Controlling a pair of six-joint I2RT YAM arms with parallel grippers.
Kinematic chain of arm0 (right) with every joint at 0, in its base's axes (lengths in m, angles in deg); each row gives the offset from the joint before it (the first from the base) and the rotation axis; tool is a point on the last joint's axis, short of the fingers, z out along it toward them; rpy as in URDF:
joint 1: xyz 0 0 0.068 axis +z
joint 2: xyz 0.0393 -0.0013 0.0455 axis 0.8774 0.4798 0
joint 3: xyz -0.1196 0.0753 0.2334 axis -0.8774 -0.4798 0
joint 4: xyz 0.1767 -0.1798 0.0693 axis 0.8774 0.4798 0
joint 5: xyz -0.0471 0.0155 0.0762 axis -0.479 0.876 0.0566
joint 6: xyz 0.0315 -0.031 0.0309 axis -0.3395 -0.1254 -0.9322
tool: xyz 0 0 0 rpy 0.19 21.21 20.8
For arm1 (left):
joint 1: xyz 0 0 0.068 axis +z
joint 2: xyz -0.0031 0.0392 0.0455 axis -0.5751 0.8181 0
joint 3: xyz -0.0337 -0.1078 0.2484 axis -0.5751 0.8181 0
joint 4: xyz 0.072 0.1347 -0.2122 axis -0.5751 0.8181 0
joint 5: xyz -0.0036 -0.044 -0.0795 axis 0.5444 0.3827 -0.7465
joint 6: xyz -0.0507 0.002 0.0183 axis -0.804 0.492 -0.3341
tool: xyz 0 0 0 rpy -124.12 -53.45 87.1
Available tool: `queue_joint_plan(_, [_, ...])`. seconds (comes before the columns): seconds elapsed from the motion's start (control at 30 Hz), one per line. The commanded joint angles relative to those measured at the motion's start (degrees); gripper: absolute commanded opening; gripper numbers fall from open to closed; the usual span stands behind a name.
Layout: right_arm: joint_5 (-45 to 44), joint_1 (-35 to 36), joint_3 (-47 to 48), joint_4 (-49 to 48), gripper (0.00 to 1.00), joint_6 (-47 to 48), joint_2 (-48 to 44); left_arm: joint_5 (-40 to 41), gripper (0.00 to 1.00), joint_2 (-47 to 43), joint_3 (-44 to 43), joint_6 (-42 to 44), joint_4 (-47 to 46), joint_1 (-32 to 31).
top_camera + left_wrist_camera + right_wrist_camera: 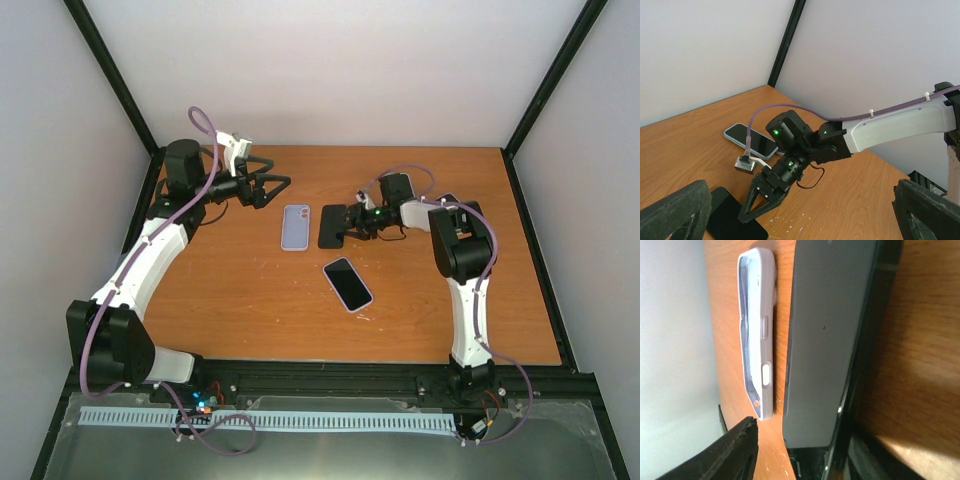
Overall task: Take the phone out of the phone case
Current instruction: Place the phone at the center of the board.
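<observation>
- The black phone [333, 227], a flat dark slab with rounded corners, lies on the worktop just right of the top view's centre. It is outside its case.
- In the right wrist view the black phone [825, 340] fills the middle of the frame. A shadow falls on the wood along its right side.
- The lavender phone case [295, 227], a pale soft-looking shell with a camera cut-out, lies just left of the phone. A thin strip of wood separates them, so they do not touch.
- In the right wrist view the lavender phone case [760, 335] sits at the upper left. Its hollow inside and side buttons show, and nothing is in it.
- The right gripper [346, 229] reaches in from the right of the top view, its tip at the phone's right edge.
- In the left wrist view the right gripper [746, 215] has its tip against the phone [735, 217] at the lower left.
- One black finger [737, 452] shows at the lower left of the right wrist view, with bare wood between it and the phone. The jaws stand partly apart and clamp nothing.
- The left gripper [272, 185] hangs at the upper left of the top view, well apart from both items. Its foam-padded fingers [675, 212] sit in the bottom corners of its own view, spread wide and holding nothing.
- A pale-rimmed phone [348, 284] with a dark screen lies face up below centre, apart from the others. The left wrist view shows another [751, 141], left of centre.
- The worktop [250, 290] is orange-brown wood with pale walls around it.
</observation>
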Motion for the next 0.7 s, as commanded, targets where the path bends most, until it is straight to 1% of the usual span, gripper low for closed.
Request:
queue_joint_plan(0.0, [-4.08,-0.21,0.09,2.53,0.55,1.84,-3.75,-0.66,1.00,-0.01,0.29,-0.68,-1.85,0.45])
queue_joint_plan(0.07, [-6.21,-0.19,0.20,4.32,0.68,3.36,-5.13,-0.49,1.00,-0.19,0.41,-0.64,-1.78,0.47])
queue_joint_plan(0.17, [-10.06,-0.15,0.27,7.33,0.82,5.93,-7.30,-0.14,1.00,-0.65,0.63,-0.59,-1.86,0.47])
queue_joint_plan(0.23, [-11.87,-0.18,-0.11,8.49,0.95,7.20,-8.87,0.16,1.00,-1.10,0.89,-0.52,-1.81,0.47])
queue_joint_plan(0.27, [-12.66,-0.18,-0.43,8.89,0.98,7.59,-9.61,0.33,1.00,-1.23,1.05,-0.58,-1.82,0.47])
queue_joint_plan(0.3, [-13.25,-0.19,-0.60,9.21,1.00,8.04,-10.43,0.50,1.00,-1.48,1.16,-0.52,-1.76,0.47])
queue_joint_plan(0.47, [-15.26,-0.20,-1.54,11.20,1.00,11.22,-15.23,1.31,1.00,-2.22,1.36,-0.29,-1.38,0.47])
queue_joint_plan(0.67, [-19.55,-0.16,-4.18,14.74,1.00,19.00,-23.57,2.47,1.00,-4.14,2.51,0.72,-0.59,0.55])
